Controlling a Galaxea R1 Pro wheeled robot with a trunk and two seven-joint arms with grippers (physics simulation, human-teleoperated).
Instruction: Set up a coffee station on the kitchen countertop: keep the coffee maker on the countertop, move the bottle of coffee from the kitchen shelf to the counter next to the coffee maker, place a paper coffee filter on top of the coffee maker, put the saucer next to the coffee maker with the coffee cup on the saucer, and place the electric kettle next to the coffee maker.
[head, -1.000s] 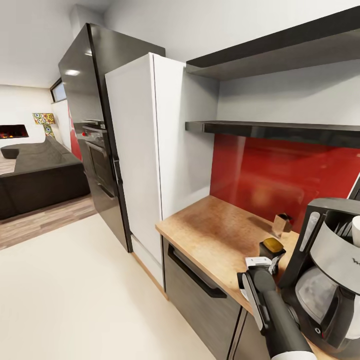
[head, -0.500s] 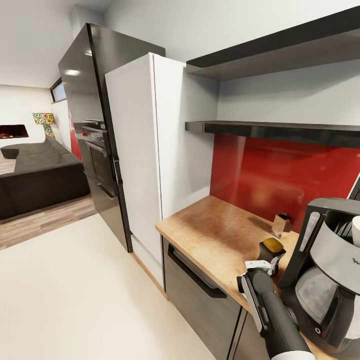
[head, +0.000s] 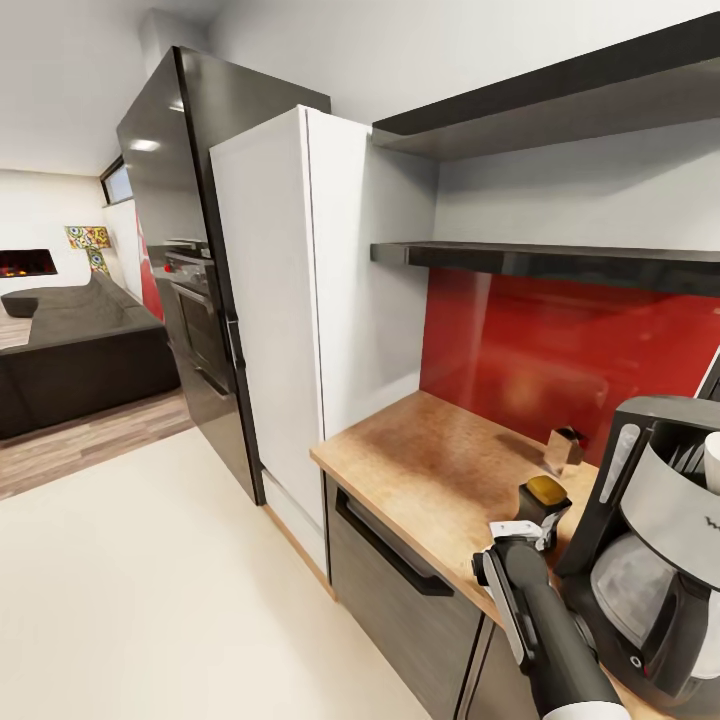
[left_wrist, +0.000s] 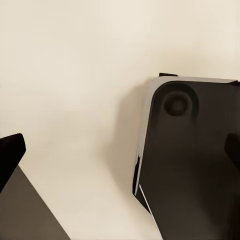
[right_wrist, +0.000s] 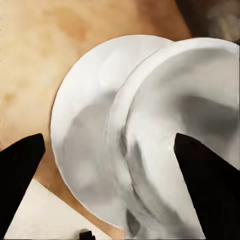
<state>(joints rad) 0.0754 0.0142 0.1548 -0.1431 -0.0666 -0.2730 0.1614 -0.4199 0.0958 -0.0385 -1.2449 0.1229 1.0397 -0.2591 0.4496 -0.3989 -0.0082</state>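
Wooden countertop (head: 420, 450) now carries the yellow-capped bottle of coffee (head: 546, 492), standing just beside the coffee maker (head: 650, 560). Over the last second we see the dark arm (head: 545, 620) in front of it draw back a little toward the counter edge while the bottle keeps its place. We take that as work at the cup and saucer, not a release of the bottle, which already stood there, so the bottle step looks done. We cannot tell from the head view which arm this is. The right gripper (right_wrist: 109, 137) hangs with its fingers spread wide over the white saucer (right_wrist: 80, 130), and the coffee cup (right_wrist: 200, 100) appears to sit off-centre on it. The left gripper (left_wrist: 125, 140) is also spread, holding nothing, above the pale floor (left_wrist: 75, 75).
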